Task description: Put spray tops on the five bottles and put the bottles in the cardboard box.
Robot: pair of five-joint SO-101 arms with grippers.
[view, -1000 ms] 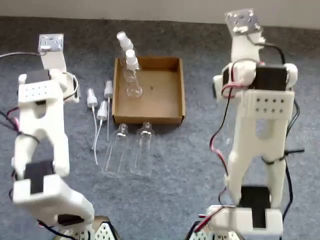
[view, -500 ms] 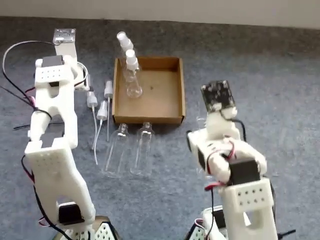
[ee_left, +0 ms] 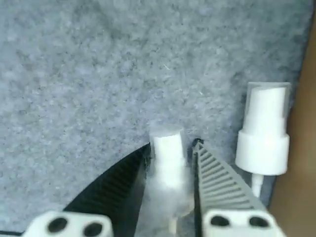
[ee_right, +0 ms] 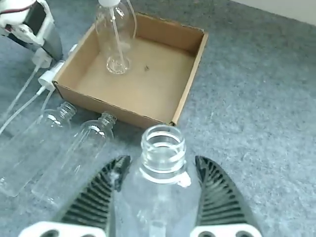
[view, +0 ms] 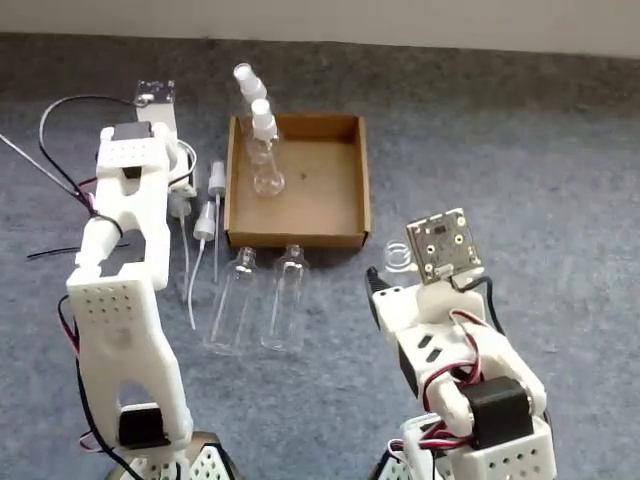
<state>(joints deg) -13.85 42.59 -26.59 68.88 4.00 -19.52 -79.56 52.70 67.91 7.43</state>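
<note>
From up high, the cardboard box (view: 320, 190) sits mid-worktop (view: 520, 150) with two capped bottles (view: 266, 165) leaning in its far left corner. Two uncapped bottles (view: 285, 300) lie on their sides just in front of its near wall. Loose spray tops (view: 205, 222) lie right beside its left wall, thin tubes trailing toward the arms. The left arm (view: 130, 200) stretches over that same strip and hides part of it. The right arm (view: 450, 330) sits low near the box's front right corner. On the left wrist cam, the left pincer (ee_left: 173, 148) is closing on a spray top (ee_left: 168, 158), with a neighbour spray top (ee_left: 264, 133) just beside it, hard against the box wall. On the right wrist cam, the right pincer (ee_right: 162, 163) is grasping an open-necked bottle (ee_right: 163, 145). The two lying bottles are to the left of it.
</note>
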